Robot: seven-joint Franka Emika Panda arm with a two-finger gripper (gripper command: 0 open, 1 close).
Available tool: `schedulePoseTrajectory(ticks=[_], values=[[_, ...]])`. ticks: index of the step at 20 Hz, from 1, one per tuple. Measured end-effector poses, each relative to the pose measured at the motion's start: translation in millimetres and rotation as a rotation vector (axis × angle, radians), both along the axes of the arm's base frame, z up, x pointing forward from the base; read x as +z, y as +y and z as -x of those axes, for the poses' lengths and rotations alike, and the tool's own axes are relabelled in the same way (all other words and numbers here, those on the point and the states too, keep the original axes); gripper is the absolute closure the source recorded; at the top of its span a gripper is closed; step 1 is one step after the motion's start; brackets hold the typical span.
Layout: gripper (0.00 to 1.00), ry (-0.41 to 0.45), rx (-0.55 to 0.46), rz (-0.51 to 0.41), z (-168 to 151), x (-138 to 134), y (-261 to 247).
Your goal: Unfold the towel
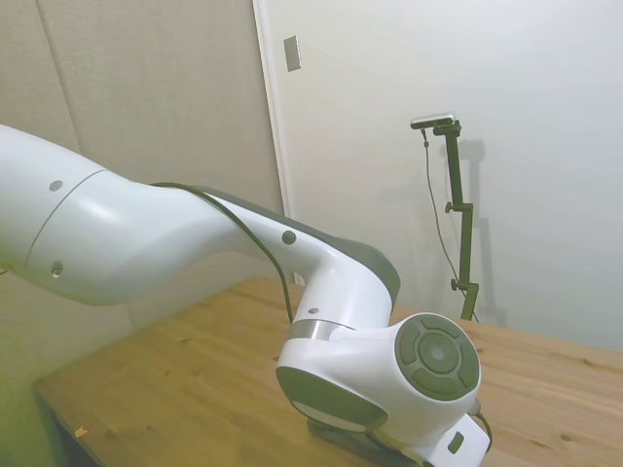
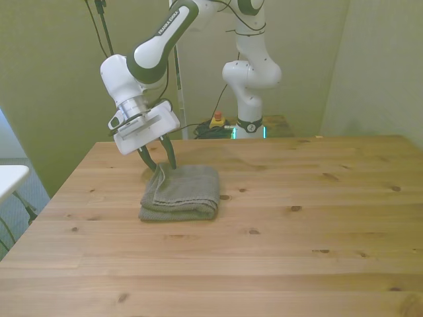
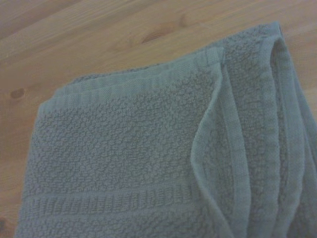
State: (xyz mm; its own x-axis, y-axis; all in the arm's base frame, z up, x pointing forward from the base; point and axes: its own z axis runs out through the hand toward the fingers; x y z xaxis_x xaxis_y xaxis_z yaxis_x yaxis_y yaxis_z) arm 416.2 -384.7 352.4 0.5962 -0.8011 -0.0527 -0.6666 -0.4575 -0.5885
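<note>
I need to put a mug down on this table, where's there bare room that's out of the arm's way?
Most of the table is bare: everything from the towel across to the front view's right edge, and the whole near strip below the towel. The one crowded spot is the towel's far corner on the front view's left, where the gripper sits, fingers apart.
</note>
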Motion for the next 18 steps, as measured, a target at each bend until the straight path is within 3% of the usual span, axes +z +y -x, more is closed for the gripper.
schedulePoseTrajectory(ticks=[18], values=[[1.0,-0.001,-0.001,0.001,0.8,0.2,-1.1]])
